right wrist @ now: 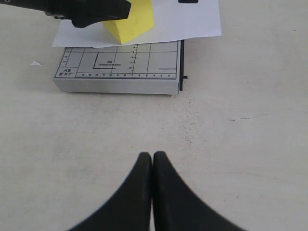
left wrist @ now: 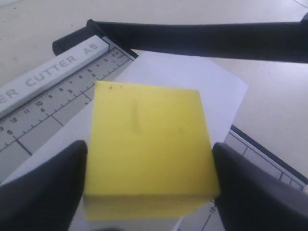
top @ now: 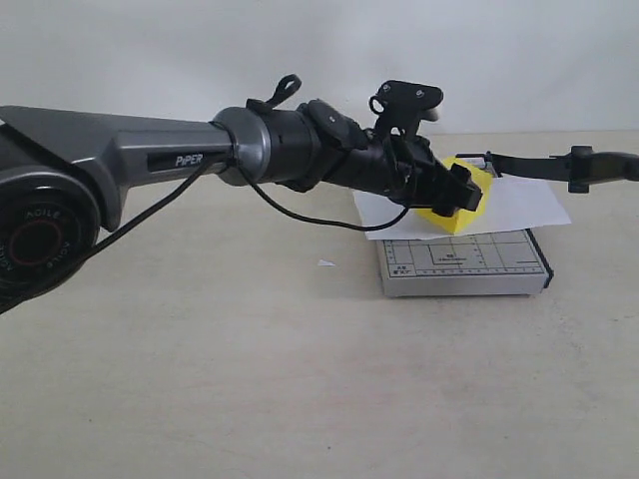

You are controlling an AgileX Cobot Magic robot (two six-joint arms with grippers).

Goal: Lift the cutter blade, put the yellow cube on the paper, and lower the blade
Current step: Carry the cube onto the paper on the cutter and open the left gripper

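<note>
The yellow cube (left wrist: 149, 134) fills the left wrist view, and my left gripper (left wrist: 150, 190) is shut on it, one dark finger (left wrist: 53, 190) pressed against each side. In the exterior view the cube (top: 451, 218) is at the white paper (top: 524, 203), which lies across the grey trimmer board (top: 464, 267). Whether the cube rests on the paper or hangs just above it I cannot tell. The cutter blade (top: 559, 163) is raised, a long black bar (left wrist: 202, 41) beyond the cube. My right gripper (right wrist: 152, 156) is shut and empty over bare table, well in front of the board (right wrist: 120, 72).
A tiny white scrap (top: 325, 263) lies on the table left of the board. The left arm (top: 200, 150) stretches across the middle of the scene. The board's white ruler strip (left wrist: 48, 79) runs along the hinge side.
</note>
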